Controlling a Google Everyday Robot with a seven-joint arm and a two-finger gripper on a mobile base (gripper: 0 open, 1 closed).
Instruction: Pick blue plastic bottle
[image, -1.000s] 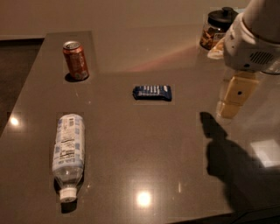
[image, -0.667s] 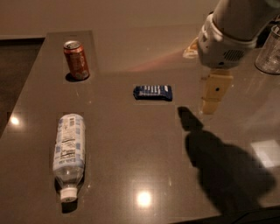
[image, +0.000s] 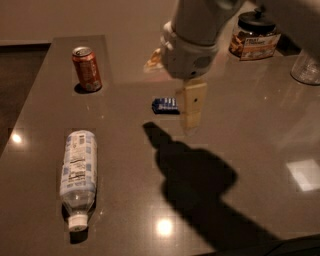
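Note:
The blue plastic bottle (image: 78, 176) lies on its side at the table's front left, white cap toward the front edge, pale blue-and-white label up. My gripper (image: 191, 107) hangs above the middle of the table, well to the right of and behind the bottle, with nothing in it. It partly covers the right end of the small dark blue snack bar wrapper (image: 165, 105).
An orange-red soda can (image: 86, 68) stands upright at the back left. A dark jar with a label (image: 254, 36) and a clear glass (image: 307, 66) stand at the back right. The arm's shadow (image: 197, 182) falls across the table's front middle.
The arm and gripper have moved left from the table's right side to above the middle, now over the snack bar wrapper. The bottle, can and wrapper have not moved.

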